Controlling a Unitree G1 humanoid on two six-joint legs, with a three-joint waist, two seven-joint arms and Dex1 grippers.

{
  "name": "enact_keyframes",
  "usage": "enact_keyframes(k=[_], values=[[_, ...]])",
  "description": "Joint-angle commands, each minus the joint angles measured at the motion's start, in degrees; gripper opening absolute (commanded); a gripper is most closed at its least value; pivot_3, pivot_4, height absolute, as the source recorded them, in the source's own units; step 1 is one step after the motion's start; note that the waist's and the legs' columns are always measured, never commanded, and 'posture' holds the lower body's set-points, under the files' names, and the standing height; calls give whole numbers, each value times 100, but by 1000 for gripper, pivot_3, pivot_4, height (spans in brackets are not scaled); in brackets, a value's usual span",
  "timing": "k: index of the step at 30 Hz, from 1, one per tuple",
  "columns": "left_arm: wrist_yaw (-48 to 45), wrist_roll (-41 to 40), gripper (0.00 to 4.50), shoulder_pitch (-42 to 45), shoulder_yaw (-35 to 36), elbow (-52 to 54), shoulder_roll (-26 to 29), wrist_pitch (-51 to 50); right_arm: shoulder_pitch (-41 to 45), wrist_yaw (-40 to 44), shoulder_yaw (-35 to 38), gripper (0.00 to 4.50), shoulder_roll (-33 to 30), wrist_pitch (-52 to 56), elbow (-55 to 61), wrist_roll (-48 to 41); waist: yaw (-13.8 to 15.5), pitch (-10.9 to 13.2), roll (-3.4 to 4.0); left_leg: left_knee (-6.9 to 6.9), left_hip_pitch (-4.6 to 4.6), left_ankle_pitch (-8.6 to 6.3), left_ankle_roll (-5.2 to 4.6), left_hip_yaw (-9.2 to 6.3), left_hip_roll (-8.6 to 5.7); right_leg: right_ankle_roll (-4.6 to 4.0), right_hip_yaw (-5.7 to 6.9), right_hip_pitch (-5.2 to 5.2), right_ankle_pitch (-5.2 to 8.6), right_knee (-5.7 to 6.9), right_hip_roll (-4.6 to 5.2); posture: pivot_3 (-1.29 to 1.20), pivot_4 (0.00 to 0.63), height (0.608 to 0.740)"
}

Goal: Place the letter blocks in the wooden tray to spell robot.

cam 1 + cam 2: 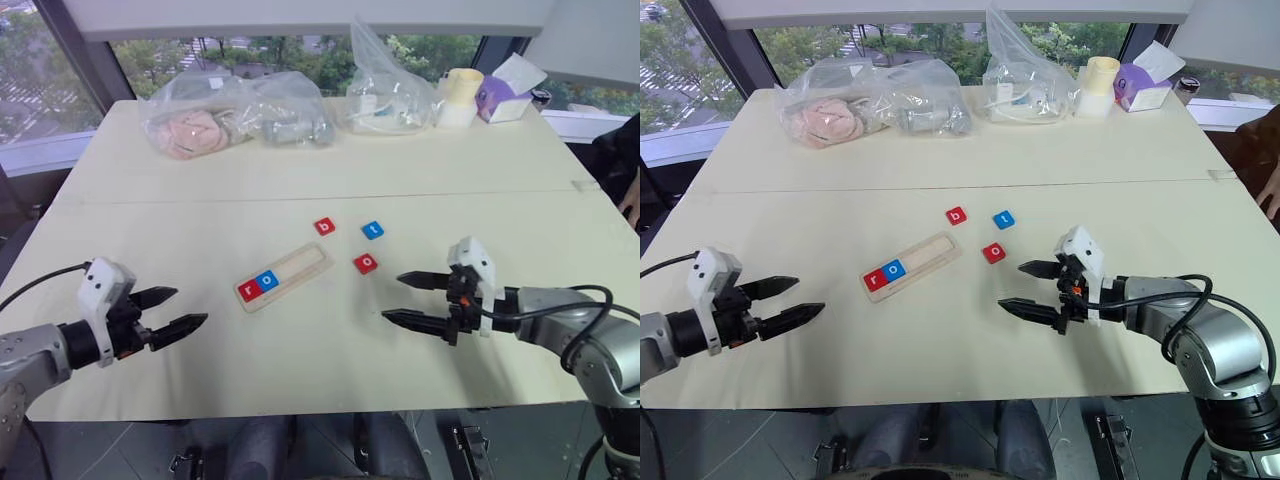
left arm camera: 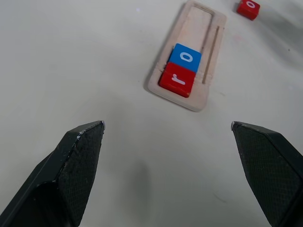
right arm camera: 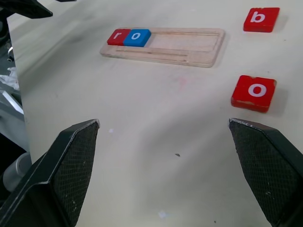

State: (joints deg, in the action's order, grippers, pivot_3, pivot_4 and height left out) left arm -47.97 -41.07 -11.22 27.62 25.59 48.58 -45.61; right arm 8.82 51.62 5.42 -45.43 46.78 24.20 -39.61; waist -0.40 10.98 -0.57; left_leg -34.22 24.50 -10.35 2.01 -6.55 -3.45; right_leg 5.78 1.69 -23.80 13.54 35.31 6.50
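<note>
The pale wooden tray (image 1: pixel 284 277) lies slanted at the table's middle. At its near left end sit a red "r" block (image 1: pixel 248 291) and a blue "o" block (image 1: pixel 266 281); the rest of its slot is bare. Loose on the table to the tray's right are a red "b" block (image 1: pixel 324 226), a blue "t" block (image 1: pixel 372 230) and a red "o" block (image 1: pixel 366 263). My left gripper (image 1: pixel 181 309) hovers open to the left of the tray, holding nothing. My right gripper (image 1: pixel 397 298) stands open just right of the red "o" block, also holding nothing.
Along the table's far edge lie clear plastic bags (image 1: pixel 235 115) with items inside, a pale roll (image 1: pixel 459 97) and a tissue box (image 1: pixel 508 95). A person's hand (image 1: pixel 631 200) shows at the right edge. A seam (image 1: pixel 300 200) crosses the table.
</note>
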Motion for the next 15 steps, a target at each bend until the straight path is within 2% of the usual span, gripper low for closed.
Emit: enact_keyframes(k=[1, 15], values=[[-50, 43, 4500, 53, 61, -13, 97, 112, 37, 31, 138, 4470, -43, -109, 24, -30, -1, 0, 0, 0, 0, 0, 0, 1, 0, 0, 0, 0, 0, 0, 0, 0, 150, 740], [-111, 212, 4500, 186, 49, -94, 216, 185, 265, -9, -49, 4470, 8, -230, -192, 190, -7, 0, 0, 0, 0, -1, 1, 2, 1, -1, -1, -3, 0, 0, 0, 0, 150, 740]])
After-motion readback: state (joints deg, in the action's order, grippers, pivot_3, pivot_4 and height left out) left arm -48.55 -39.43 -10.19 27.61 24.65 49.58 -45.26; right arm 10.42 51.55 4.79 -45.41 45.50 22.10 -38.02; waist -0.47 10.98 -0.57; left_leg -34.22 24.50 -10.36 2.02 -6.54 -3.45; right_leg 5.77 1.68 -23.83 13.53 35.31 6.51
